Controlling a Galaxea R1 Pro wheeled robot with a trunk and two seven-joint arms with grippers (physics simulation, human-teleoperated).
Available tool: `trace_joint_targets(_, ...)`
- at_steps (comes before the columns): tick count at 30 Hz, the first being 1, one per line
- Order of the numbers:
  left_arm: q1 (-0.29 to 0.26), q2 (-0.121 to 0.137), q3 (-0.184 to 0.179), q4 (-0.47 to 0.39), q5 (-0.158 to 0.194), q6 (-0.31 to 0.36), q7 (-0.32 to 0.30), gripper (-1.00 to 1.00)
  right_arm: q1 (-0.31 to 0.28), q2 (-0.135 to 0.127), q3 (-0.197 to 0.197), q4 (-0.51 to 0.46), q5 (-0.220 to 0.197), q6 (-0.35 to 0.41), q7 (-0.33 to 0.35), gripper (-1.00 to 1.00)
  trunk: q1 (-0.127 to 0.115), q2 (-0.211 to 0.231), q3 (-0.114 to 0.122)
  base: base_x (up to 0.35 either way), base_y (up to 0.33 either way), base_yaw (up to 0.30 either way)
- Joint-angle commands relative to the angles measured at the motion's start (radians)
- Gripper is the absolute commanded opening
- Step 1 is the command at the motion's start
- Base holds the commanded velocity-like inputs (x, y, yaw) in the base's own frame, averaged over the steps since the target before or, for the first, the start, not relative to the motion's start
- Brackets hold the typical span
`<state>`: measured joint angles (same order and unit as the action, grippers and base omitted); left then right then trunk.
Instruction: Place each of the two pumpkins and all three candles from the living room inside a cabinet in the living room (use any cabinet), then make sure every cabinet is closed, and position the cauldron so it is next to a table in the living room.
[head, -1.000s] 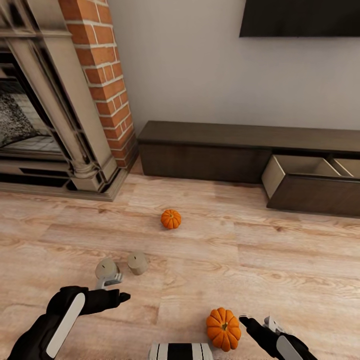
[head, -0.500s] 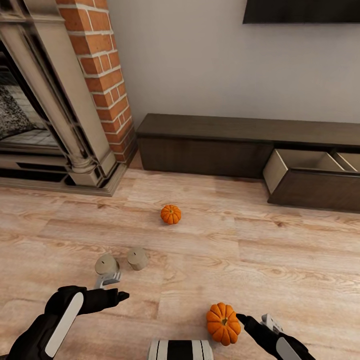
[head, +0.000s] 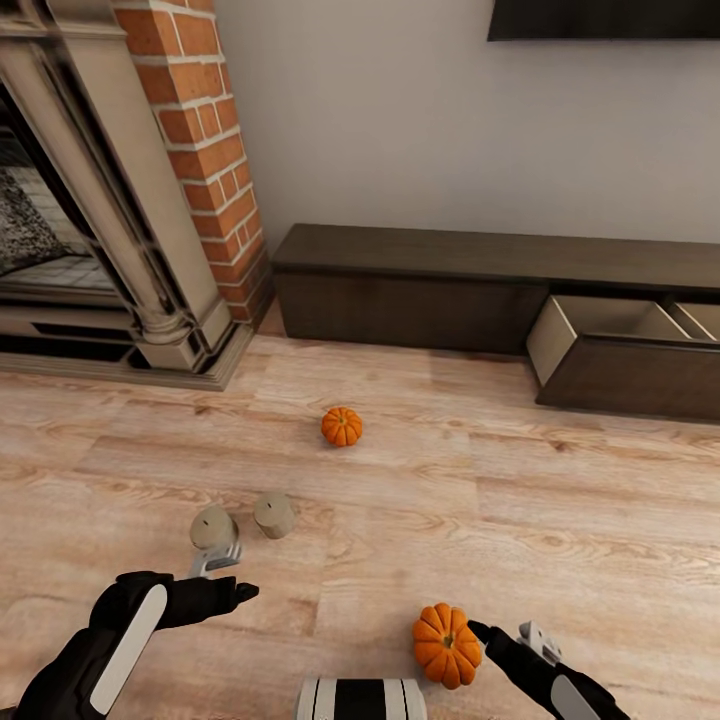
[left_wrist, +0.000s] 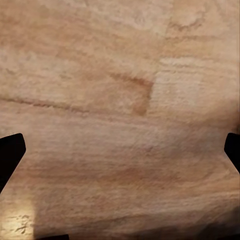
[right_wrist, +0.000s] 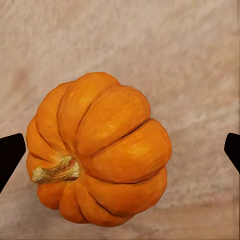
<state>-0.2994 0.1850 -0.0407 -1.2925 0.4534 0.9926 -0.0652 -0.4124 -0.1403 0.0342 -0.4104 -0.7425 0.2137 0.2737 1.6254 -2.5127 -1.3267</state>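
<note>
The head camera looks forward and down from high up, taking in the plank floor (head: 500, 500), the fireplace (head: 110, 200) and the long cabinet (head: 420, 290) by the wall. Each wrist camera faces the floor from close range. The right wrist view and the head view share the nearer pumpkin (right_wrist: 100, 150) (head: 446, 645).

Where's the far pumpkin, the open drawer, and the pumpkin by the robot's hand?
far pumpkin (head: 342, 427): head view, ribbed side.
open drawer (head: 610, 325): head view, pale inside.
near pumpkin (right_wrist: 107, 150): right wrist view, middle ribs.
</note>
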Motion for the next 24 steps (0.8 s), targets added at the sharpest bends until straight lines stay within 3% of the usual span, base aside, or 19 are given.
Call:
trace_joint_targets(1,0.0,0.001,-0.001,-0.001,-0.007,0.003,-0.007,1.0,0.0,-0.001,0.004,-0.001,0.0,0.001,0.001,1.0,0.0,-0.001,-0.005,0.0,0.0,0.0)
trace_joint_targets(7,0.0,0.001,-0.001,-0.001,-0.007,0.003,-0.007,1.0,0.0,0.001,0.004,-0.001,0.025,-0.003,0.003,1.0,0.003,-0.002,-0.028,0.0,0.0,0.0)
trace_joint_targets(13,-0.001,0.002,0.001,-0.001,-0.007,0.003,-0.007,1.0,0.0,0.004,0.005,-0.001,0.029,-0.004,0.004,1.0,0.003,-0.002,-0.028,0.0,0.0,0.0)
trace_joint_targets(16,-0.001,0.003,0.001,-0.001,-0.007,0.004,-0.008,1.0,0.0,0.006,0.013,-0.001,0.045,-0.006,0.004,1.0,0.004,-0.003,-0.039,0.0,0.0,0.0)
trace_joint_targets(19,-0.001,0.005,0.005,-0.002,-0.006,0.004,-0.008,1.0,0.0,0.007,0.022,-0.001,0.057,-0.01,0.022,1.0,0.006,-0.003,-0.051,0.0,0.0,0.0)
trace_joint_targets(24,0.001,0.007,0.023,-0.022,-0.006,0.007,-0.01,1.0,0.0,0.006,0.025,0.002,0.061,-0.029,0.059,1.0,0.006,-0.003,-0.051,0.0,0.0,0.0)
